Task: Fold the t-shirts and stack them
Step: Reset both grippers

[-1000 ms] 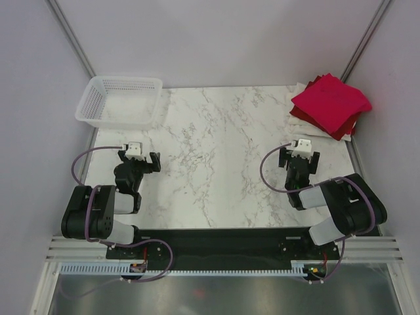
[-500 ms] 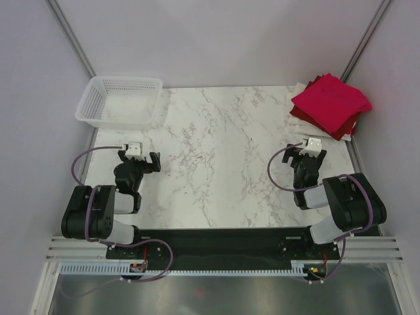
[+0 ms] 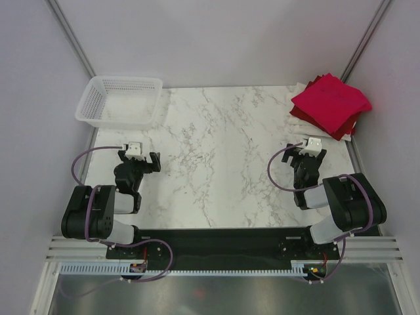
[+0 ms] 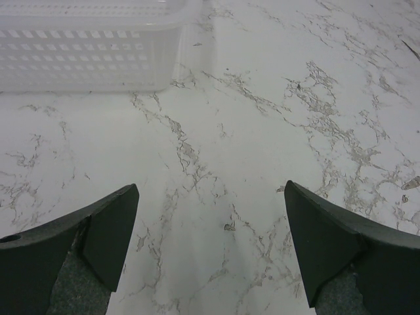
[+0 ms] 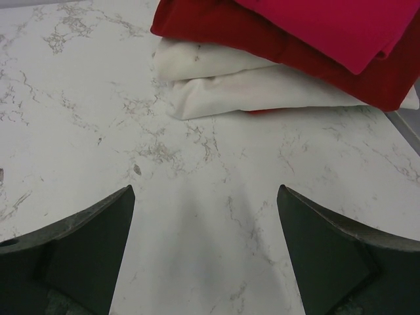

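One pile of folded soft cloth t-shirts [image 3: 330, 105] parked at 1 o'clock on the white marbled bench [image 3: 216, 144]: bright crimson square [image 3: 331, 98] on top, darker red shirt [image 5: 216, 26] below, cream shirts [image 5: 249, 88] at the bottom. Left end effector [image 3: 139, 156] at 8 o'clock, spread wide, empty. Right end effector [image 3: 306, 155] at 4 o'clock, same deal, just short of the pile. White plastic mesh basket [image 3: 117, 115] at 11.

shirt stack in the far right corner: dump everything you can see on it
The stack sits at the far right corner of the marble table. It is soft cloth, folded flat. A bright crimson shirt lies on top, turned cornerwise to the table edge. Under it is a darker red shirt, then two cream folds poking out to the left. The layers are askew, with edges not flush. Nothing but the table touches it.
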Motion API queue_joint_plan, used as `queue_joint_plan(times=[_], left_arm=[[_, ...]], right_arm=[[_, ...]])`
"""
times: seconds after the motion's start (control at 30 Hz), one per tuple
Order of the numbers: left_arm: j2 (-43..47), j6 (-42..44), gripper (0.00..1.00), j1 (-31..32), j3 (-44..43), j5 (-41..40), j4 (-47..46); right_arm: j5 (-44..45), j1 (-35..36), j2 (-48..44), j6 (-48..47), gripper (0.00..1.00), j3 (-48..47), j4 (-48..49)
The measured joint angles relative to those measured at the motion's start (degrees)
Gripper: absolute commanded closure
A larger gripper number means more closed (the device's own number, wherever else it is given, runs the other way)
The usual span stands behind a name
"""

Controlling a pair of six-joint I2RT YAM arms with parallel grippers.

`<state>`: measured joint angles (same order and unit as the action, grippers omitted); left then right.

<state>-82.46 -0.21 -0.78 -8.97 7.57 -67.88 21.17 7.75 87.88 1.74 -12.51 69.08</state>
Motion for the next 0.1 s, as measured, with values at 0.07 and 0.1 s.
queue_joint_plan(times=[0.07,0.1], left_arm=[[0.00,0.00,0.00,0.00,0.00,0.00,0.00],[0.00,0.00,0.00,0.00,0.00,0.00,0.00]], right_arm=[[-0.02,-0.02,0.00,0.00,0.02,0.00,0.09],[-0.04,-0.02,0.00,0.00,0.02,0.02,0.17]])
